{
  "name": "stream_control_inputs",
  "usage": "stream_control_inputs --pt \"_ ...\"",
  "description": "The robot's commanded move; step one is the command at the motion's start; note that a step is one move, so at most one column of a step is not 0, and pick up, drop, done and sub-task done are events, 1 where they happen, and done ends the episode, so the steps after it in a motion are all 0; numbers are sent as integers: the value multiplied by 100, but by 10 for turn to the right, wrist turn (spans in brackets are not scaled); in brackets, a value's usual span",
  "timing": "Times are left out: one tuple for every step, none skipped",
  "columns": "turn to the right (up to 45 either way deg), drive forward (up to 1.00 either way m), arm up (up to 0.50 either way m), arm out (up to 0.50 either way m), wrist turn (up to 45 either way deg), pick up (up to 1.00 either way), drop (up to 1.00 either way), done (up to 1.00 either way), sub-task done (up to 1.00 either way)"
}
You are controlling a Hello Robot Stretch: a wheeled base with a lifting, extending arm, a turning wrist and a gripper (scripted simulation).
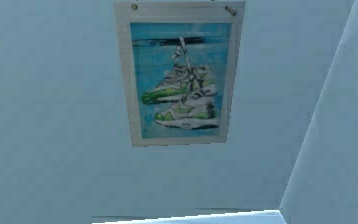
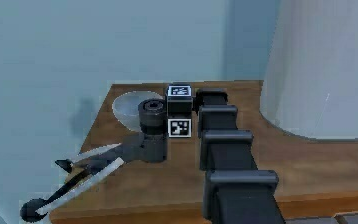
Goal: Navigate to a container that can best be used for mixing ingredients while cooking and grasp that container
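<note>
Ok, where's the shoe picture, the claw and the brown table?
Framed picture of green-white sneakers (image 1: 180, 75): forward view, its middle.
Dark two-fingered claw (image 2: 44, 188): arm side view, lower left.
Brown wooden table (image 2: 317, 165): arm side view, under the arm.

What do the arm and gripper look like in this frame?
The arm is a dark square bar built of stepped, nested segments. At its far end sit two small white squares with black marks. Left of them, the gripper has a dark grey rounded body and two thin fingers, one ending in a round dark pad.
</note>
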Motion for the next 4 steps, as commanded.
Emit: stream_control_inputs --pt "0 0 0 0 450 0 0 0 0" --pt "0 0 0 0 240 0 0 0 0" --pt "0 0 0 0 0 100 0 0 0" --pt "0 0 0 0 0 0 0 100 0"
